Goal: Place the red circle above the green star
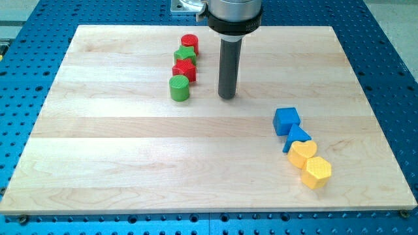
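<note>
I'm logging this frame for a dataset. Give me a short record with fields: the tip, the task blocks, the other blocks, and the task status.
tip: my tip rests on the board, at the view's right of the red-green column, touching no block
red circle: top of the column
green star: directly below the red circle
column, lower: red star, green circle
other cluster: blue cube, blue triangle, yellow heart, yellow hexagon
surface: wooden board
status: red circle already above green star

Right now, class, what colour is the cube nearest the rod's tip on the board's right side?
Blue: the blue cube, seen clearly in the camera view.
</note>
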